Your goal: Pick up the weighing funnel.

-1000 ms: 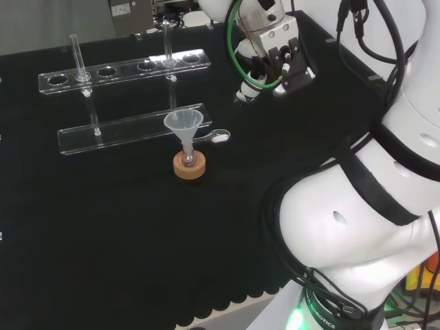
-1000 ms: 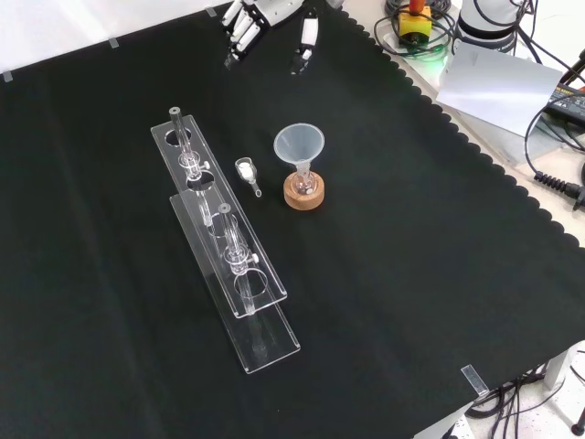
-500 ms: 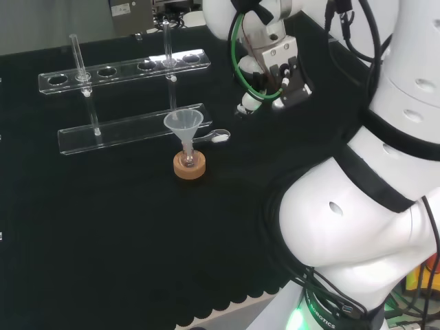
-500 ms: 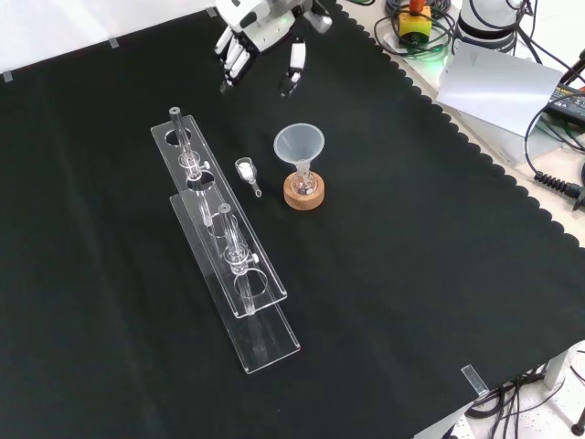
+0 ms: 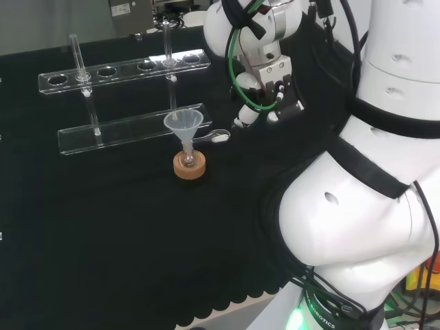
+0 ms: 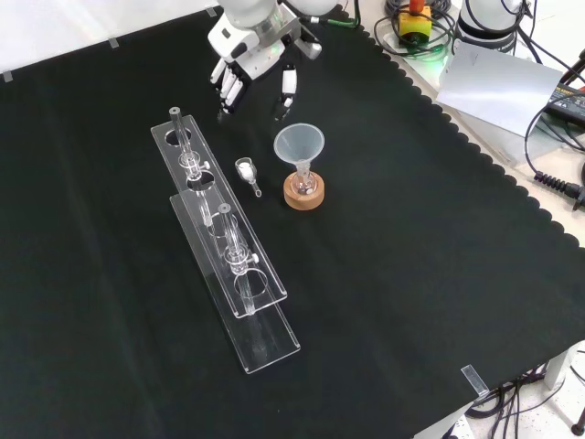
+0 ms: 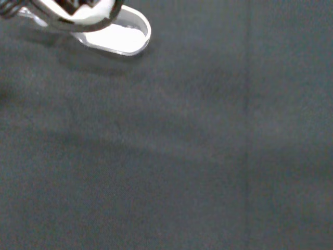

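The weighing funnel is a small clear scoop with white powder in it; it lies on the black cloth between the clear rack and the big funnel. In the head view the weighing funnel lies just right of the big funnel. My hand hovers open above the cloth a little beyond it, fingers straight and pointing down, thumb apart. In the head view the hand is up and to the right of the scoop, not touching it. In the wrist view the weighing funnel lies on the cloth, partly behind a blurred part of the hand.
The big funnel stands in a small flask on a cork ring. A long clear rack with tubes stands left of the scoop in the front view. The arm's white links fill the head view's right.
The hand has come down and toward the weighing funnel, nearer the rack and the big funnel. Its fingers stay open. The ware has not moved.
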`<action>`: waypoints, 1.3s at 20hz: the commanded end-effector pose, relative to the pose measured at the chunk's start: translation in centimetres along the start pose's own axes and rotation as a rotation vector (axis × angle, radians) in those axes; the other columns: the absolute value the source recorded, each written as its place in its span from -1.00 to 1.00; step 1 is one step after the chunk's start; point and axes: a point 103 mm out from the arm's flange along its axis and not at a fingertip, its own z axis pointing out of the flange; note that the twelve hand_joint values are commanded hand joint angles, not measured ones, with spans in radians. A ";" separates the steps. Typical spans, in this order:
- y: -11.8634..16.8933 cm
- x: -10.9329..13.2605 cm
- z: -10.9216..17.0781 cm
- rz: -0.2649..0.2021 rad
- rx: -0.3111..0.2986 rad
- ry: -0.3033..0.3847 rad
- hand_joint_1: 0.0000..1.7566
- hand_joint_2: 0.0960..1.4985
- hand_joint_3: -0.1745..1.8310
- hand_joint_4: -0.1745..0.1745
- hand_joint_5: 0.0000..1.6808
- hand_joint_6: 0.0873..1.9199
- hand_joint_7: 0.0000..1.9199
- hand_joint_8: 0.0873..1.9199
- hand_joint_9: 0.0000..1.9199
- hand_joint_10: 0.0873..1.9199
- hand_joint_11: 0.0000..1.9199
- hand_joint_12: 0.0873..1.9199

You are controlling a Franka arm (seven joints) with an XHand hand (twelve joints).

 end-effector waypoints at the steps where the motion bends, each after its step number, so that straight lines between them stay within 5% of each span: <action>1: 2.3 0.2 1.5 -0.015 -0.008 0.033 -0.06 -0.17 -0.33 -0.31 -0.30 -0.97 -0.40 -0.28 -0.13 -0.47 -0.50 0.32; 26: 6.4 2.7 5.5 -0.068 0.032 0.043 -0.10 -0.18 -0.31 -0.33 -0.32 -0.94 -0.38 -0.27 -0.11 -0.48 -0.49 0.31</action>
